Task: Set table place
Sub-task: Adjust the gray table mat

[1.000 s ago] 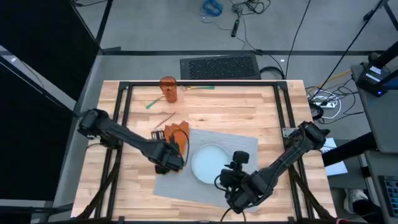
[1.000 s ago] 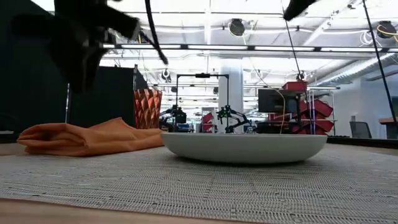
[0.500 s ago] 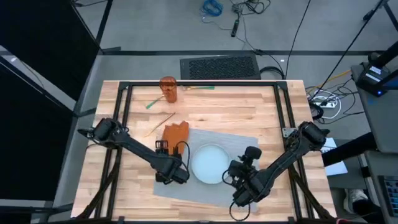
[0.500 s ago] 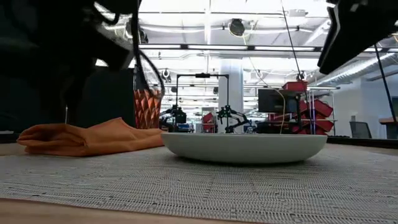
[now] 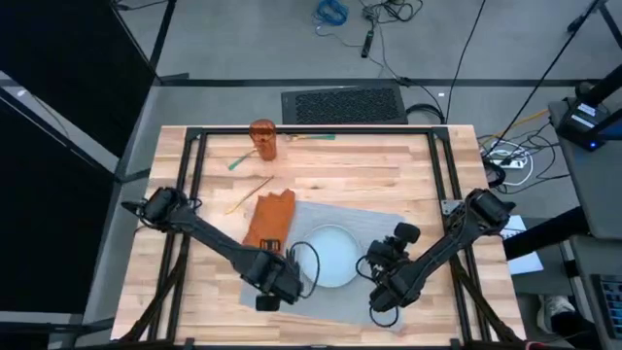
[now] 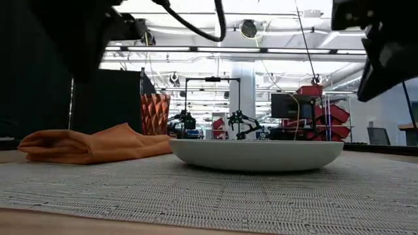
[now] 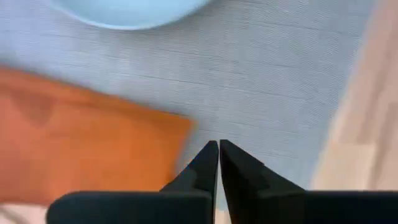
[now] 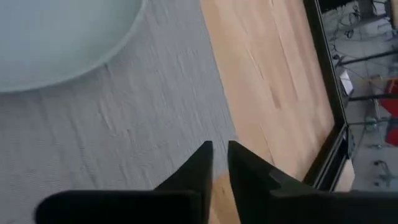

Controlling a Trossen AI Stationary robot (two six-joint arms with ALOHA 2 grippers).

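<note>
The mat (image 5: 374, 228) sits at the near-middle of the table (image 5: 360, 170), skewed so its long axis runs roughly 10 to 4 o'clock. The plate (image 5: 330, 255) is on it, the napkin (image 5: 269, 219) at the plate's 10. Left gripper (image 5: 275, 289) reaches in low over the mat's 7 o'clock corner, fingers pressed together. Right gripper (image 5: 381, 277) hangs at the plate's 2 to 3, fingers nearly touching, holding nothing.

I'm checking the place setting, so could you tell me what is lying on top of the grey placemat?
The pale plate sits on the placemat, and the orange napkin overlaps its edge. The grippers hide part of the mat.
</note>
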